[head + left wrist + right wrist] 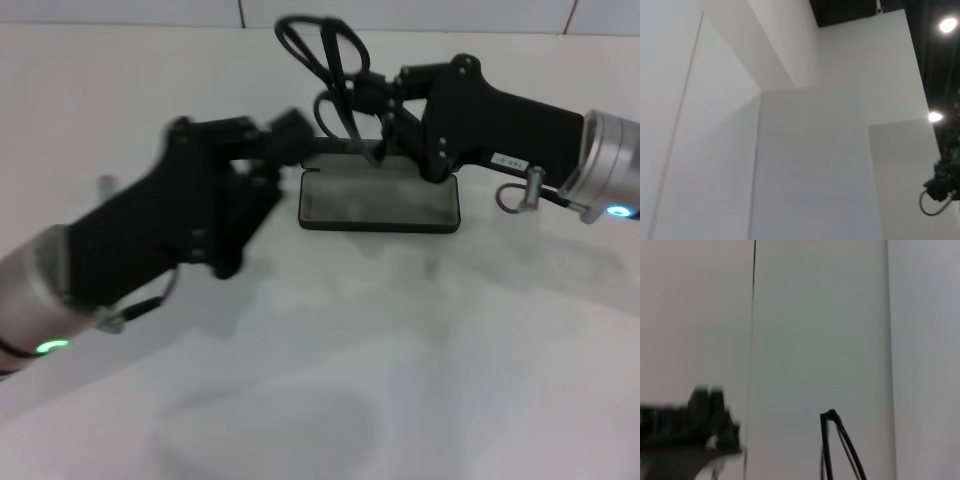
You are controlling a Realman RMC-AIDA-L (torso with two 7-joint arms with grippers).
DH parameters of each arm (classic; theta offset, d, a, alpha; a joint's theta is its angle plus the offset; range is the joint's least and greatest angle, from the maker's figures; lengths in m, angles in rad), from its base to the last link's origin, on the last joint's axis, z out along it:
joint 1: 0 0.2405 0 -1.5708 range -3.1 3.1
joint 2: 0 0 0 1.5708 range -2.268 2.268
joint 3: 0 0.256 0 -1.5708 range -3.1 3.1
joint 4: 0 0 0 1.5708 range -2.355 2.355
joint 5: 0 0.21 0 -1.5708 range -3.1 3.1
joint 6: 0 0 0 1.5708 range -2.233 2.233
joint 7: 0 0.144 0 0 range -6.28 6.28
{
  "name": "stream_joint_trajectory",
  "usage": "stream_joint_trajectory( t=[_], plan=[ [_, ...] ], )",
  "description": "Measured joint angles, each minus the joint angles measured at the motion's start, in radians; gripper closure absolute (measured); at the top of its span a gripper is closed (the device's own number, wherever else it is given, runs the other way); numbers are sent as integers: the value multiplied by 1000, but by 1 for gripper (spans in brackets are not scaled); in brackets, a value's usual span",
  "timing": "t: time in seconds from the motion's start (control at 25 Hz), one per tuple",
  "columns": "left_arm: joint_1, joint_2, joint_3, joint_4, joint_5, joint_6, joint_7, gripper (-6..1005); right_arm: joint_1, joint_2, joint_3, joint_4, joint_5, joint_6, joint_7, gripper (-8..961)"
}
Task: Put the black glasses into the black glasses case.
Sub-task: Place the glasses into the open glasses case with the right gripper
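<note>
The black glasses case (pixel 380 203) lies open at the table's middle back, its light grey lining facing up. My right gripper (pixel 368 100) reaches in from the right and is shut on the black glasses (pixel 322 62), holding them in the air just above the case's back left part, with the thin frame loops sticking up. In the right wrist view the slim temple arms (pixel 836 450) show against the wall. My left gripper (pixel 292 132) is blurred and sits close by the case's left end; it also shows in the right wrist view (pixel 707 415).
The white table (pixel 400 350) stretches in front of the case. A tiled wall runs along the back edge. The left wrist view looks at walls and ceiling lights, with part of the right arm (pixel 939 187) at its edge.
</note>
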Motion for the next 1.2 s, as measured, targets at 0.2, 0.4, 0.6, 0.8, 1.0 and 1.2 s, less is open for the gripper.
stream_joint_trajectory(
  t=[0.2, 0.4, 0.6, 0.8, 1.0, 1.2],
  plan=[
    [77, 43, -97, 38, -2, 54, -25, 940, -123, -38, 1, -263, -219, 130, 145, 906],
    [158, 51, -163, 121, -3, 55, -66, 941, -326, -17, 1, -780, -727, 339, 457, 904],
    [160, 47, -171, 121, 0, 55, -69, 941, -400, 14, -55, -1129, -1280, 421, 853, 902],
    [156, 38, -172, 120, 6, 54, -65, 940, -357, 22, -135, -1203, -1622, 492, 1119, 900],
    [153, 36, -172, 120, 7, 54, -69, 940, -301, 28, -154, -1164, -1751, 534, 1221, 898],
    [151, 28, -172, 120, 5, 54, -68, 941, -243, 33, -214, -1087, -1844, 598, 1283, 896]
  ],
)
